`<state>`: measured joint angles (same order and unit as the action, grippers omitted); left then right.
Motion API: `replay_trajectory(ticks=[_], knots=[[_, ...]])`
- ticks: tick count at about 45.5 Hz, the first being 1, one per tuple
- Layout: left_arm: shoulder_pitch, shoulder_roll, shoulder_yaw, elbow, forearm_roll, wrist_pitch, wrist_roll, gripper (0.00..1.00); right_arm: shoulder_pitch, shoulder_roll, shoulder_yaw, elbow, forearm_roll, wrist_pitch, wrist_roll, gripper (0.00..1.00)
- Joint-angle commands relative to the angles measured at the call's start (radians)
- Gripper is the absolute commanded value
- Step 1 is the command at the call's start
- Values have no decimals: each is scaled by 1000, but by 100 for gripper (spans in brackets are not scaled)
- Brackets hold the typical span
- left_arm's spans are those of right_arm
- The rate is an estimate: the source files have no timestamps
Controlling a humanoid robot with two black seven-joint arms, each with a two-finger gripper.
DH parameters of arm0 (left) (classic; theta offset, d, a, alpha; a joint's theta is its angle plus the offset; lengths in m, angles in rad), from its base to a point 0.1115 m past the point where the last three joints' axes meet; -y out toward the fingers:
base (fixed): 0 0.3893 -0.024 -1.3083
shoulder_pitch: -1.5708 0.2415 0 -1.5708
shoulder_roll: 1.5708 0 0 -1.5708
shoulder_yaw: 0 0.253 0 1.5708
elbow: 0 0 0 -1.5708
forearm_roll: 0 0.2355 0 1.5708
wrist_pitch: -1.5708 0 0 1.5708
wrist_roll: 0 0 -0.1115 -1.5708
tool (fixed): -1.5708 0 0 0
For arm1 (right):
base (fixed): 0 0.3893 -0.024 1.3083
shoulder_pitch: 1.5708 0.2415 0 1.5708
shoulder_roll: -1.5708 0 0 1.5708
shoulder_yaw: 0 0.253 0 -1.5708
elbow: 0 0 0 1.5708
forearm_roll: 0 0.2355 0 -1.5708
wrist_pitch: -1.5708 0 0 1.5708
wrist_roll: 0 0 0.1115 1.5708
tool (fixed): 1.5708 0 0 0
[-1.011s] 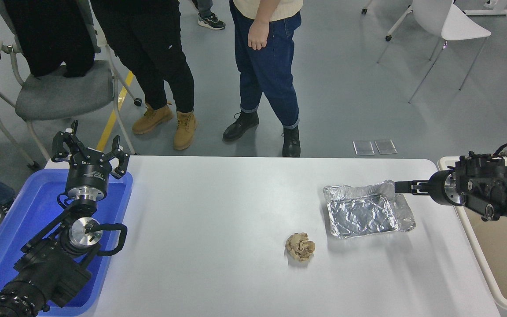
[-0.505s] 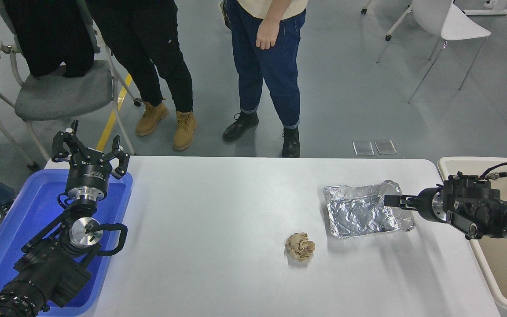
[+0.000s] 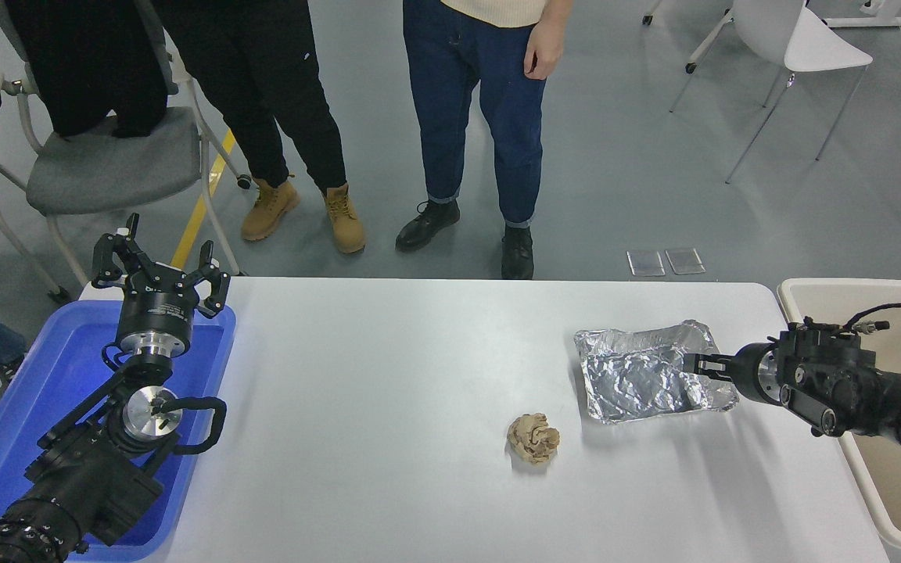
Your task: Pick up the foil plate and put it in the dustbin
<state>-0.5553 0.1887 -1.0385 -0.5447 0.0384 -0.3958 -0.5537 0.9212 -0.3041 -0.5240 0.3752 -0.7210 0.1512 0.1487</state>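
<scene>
Right claw (image 3: 691, 364) reaches in from the table's (image 3: 388, 407) right edge, fingers a narrow gap apart, tips over the right rim of the foil plate (image 3: 642, 374); actual grip cannot be told. Plate lies flat near the right edge. Dustbin (image 3: 857, 291) stands beyond that edge. Left claw (image 3: 159, 270) parked, fingers spread, over the left edge.

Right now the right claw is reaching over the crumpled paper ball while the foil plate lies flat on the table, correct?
Not quite. In the head view the right claw is at the foil plate's right side, not over the crumpled paper ball, which lies apart, nearer the camera. The plate does lie flat on the table.
</scene>
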Motion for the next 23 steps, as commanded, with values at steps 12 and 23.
replay_trajectory(ticks=[12,23], knots=[[0,0,0,0,0,0,0,99,-4,-1,30,4,-5,-1,-20,0],[0,0,0,0,0,0,0,99,14,-10,36,39,-11,4,-15,0]])
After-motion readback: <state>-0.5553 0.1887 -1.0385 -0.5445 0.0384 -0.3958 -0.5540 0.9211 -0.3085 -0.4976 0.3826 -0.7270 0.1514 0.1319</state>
